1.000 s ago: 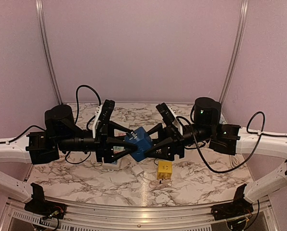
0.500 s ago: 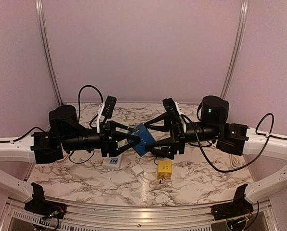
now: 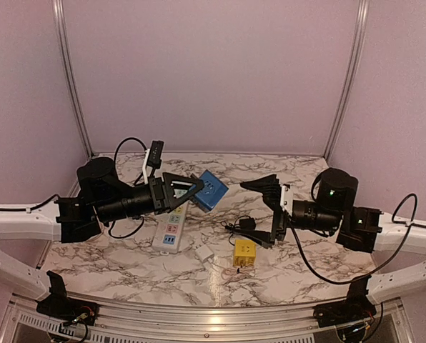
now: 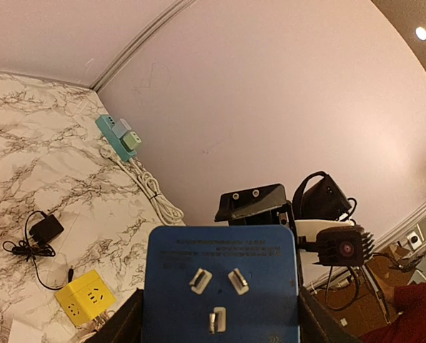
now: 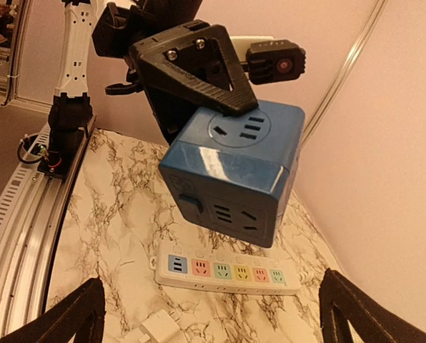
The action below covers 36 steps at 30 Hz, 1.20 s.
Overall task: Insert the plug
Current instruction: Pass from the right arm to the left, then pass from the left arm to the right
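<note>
Clamping the blue plug cube between its two black fingers, the left gripper holds it in the air, its jaws set about as far apart as the cube is wide, one finger on each side. The cube sits tilted. In the left wrist view the face towards the camera carries three metal prongs, while the right wrist view shows socket holes on its upper and near faces. The right gripper holds nothing: its fingers are spread wide at the two lower corners of its own view, and it is well apart from the cube, off to the right. Below the cube, on the marble table, lies a white power strip with a row of coloured sockets, lengthwise under the left gripper. Near its front end rests a small white adapter, and just beside that a yellow cube socket. A black adapter with a thin tangled cord lies behind the yellow cube, close under the right gripper's lower finger. At the right wall, a teal and green socket block sits with its white cable looped along the table.
</note>
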Each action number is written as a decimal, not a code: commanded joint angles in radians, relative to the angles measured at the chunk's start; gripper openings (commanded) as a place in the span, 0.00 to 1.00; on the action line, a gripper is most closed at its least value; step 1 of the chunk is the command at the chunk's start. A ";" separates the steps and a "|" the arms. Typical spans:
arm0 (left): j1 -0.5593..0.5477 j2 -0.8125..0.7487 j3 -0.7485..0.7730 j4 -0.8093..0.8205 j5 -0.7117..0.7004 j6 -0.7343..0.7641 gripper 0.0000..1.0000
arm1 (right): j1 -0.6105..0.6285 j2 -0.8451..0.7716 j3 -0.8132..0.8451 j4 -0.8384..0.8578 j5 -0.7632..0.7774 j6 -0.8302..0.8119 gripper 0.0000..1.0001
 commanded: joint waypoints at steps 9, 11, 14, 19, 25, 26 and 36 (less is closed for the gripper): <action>0.024 0.082 0.043 -0.078 -0.056 -0.403 0.00 | 0.087 0.006 -0.054 0.166 0.390 -0.519 0.98; 0.027 0.096 0.042 -0.073 -0.050 -0.440 0.00 | 0.126 0.040 -0.060 0.184 0.456 -0.600 0.98; 0.031 0.113 0.046 -0.055 -0.027 -0.489 0.00 | 0.171 0.106 -0.045 0.195 0.534 -0.686 0.99; 0.035 0.126 0.033 -0.010 -0.008 -0.554 0.00 | 0.194 0.146 -0.057 0.266 0.546 -0.719 0.99; 0.036 0.130 0.010 0.029 0.004 -0.611 0.00 | 0.199 0.171 -0.053 0.284 0.553 -0.747 0.98; 0.036 0.132 0.007 0.043 0.007 -0.619 0.00 | 0.201 0.178 -0.051 0.288 0.552 -0.752 0.97; 0.036 0.170 -0.020 0.156 0.046 -0.691 0.00 | 0.231 0.284 -0.054 0.446 0.668 -0.819 0.82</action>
